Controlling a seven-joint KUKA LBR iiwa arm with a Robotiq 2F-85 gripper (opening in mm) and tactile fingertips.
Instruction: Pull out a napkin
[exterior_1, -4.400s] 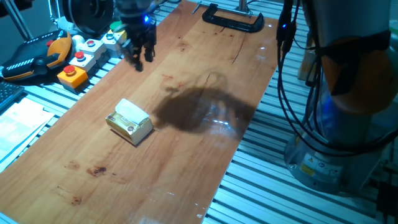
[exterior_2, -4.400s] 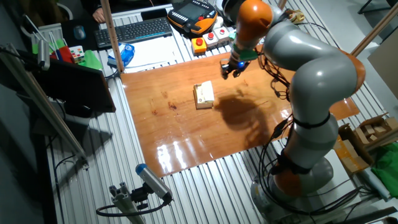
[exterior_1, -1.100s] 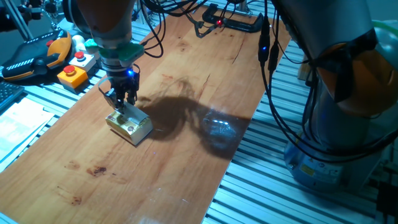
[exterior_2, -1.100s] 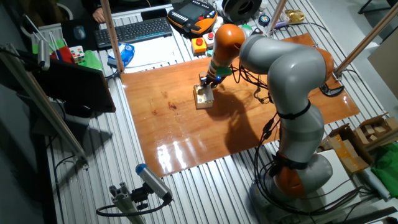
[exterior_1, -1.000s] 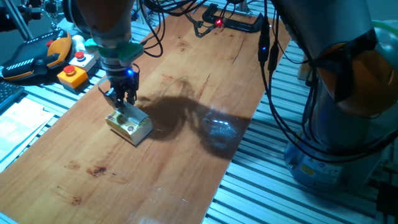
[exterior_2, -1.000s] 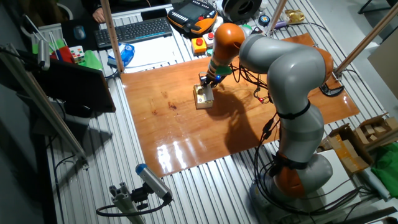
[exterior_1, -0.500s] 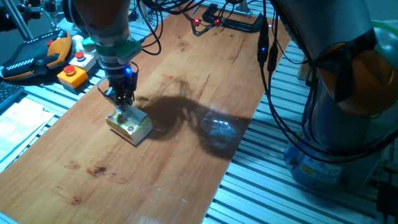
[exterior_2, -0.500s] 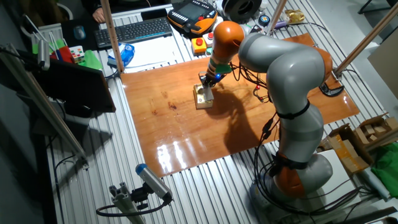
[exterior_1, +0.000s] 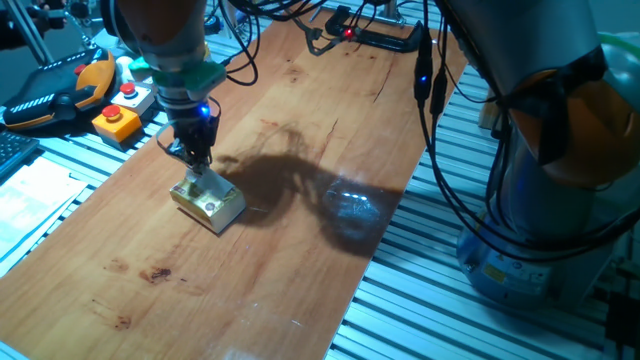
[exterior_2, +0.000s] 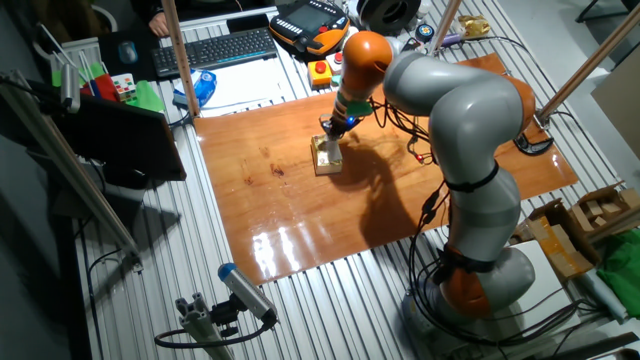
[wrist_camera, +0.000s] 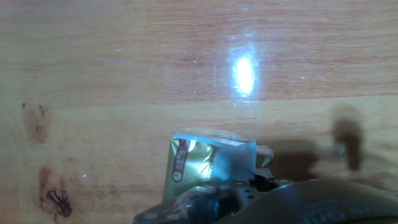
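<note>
While our tool (exterior_1: 197, 163) pinched the white napkin (exterior_1: 203, 178) narrowly, the sheet stood up from the top of the gold box (exterior_1: 210, 200) on the wooden surface (exterior_1: 300, 250).

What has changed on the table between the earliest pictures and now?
The gripper came from the far edge near the button boxes down to the small box and closed on the napkin sticking out of its top; lately it has risen slightly. The box has not moved.

Gold box (exterior_1: 208, 201), seemingly whitish napkin (exterior_1: 203, 176)
</note>
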